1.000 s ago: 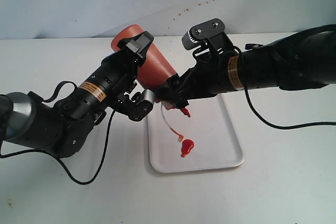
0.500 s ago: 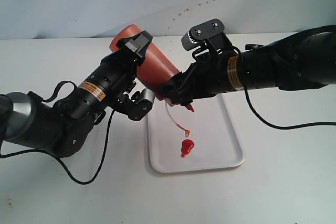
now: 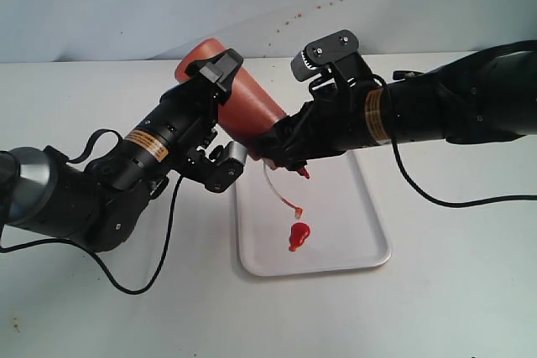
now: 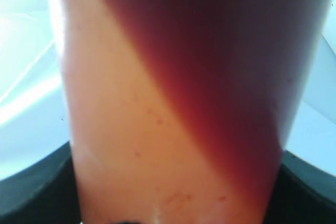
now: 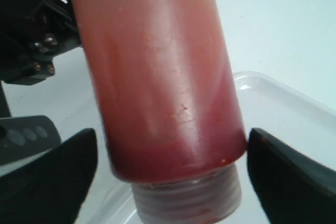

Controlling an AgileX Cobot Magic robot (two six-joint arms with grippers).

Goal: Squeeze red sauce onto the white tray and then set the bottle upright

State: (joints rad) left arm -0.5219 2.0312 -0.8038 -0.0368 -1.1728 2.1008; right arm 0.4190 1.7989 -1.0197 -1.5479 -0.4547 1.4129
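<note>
The bottle hangs tilted over the white tray, base up and away, red nozzle pointing down at the tray. My left gripper is shut on the bottle's body, which fills the left wrist view. At the bottle's shoulder my right gripper stands open with a finger on each side; one finger touches the wall, and a small gap separates the other from it. A blob of red sauce lies on the tray. The cap dangles on its tether above the blob.
The tray's rim shows behind the bottle in the right wrist view. Small red spatters mark the pale backdrop. Black cables trail on the white table by the left arm and the right arm.
The nozzle has stayed above the tray. The dangling cap has swung up and away from the sauce blob. Both arms have barely shifted.
</note>
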